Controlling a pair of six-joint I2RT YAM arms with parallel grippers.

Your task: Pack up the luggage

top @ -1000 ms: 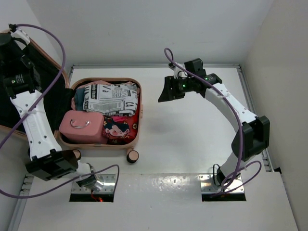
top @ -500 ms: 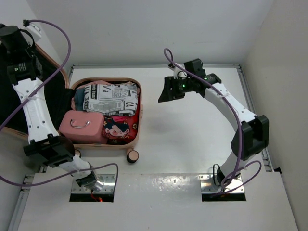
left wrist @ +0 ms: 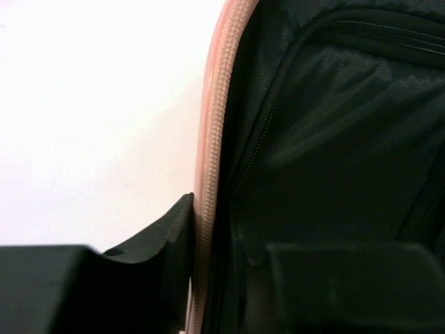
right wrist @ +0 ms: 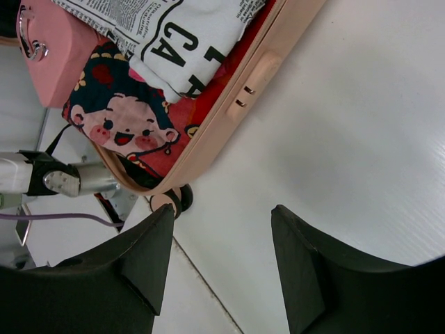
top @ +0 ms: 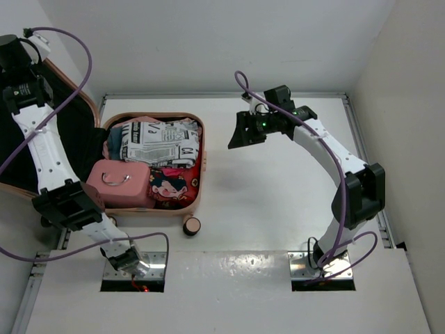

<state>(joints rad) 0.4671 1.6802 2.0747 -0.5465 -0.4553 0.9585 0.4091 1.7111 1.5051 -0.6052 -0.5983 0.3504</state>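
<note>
**Left claw on the raised lid rim; the swing goes right**

- The luggage lies open at the left of the surface, long axis running near to far. Its packed half lies flat. The lid stands up on the left side, close to the left wall.
- Your left claw straddles the lid's peach rim. The outer finger touches the shell and the inner one sits against the black lining. You cannot tell if the pinch is firm.
- Your right claw hangs spread and empty, well apart to the right of the case.
- The left arm is the one on the lid. With the wall behind it, the lid's only room is rightward, over the pink box and the newsprint cloth.
- My read: watch the box. It may stand proud of the rim.
</note>
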